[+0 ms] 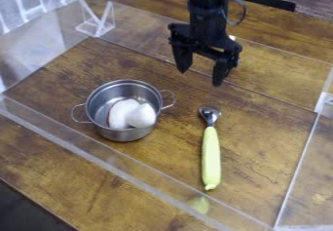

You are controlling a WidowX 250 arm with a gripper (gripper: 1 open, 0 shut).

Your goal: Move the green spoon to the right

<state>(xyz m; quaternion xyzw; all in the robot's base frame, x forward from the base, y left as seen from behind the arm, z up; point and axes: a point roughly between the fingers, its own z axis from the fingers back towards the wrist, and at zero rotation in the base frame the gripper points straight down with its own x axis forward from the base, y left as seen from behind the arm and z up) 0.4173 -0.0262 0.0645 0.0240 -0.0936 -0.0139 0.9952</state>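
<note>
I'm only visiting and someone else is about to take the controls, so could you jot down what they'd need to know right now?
Gripper: open, empty, pointing down, hanging above the table behind the spoon.
Green spoon: flat on the wooden table, untouched, silver bowl toward the gripper, handle toward the camera. It lies to the right of the steel pot, which holds a white object.
Done: nothing yet; spoon not grasped.
Left: lower onto the spoon, grip it, carry it right, set it down.

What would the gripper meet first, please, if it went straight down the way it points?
Probably bare table behind the spoon; the open gripper seems clear of the spoon's bowl, though depth is unclear.
</note>
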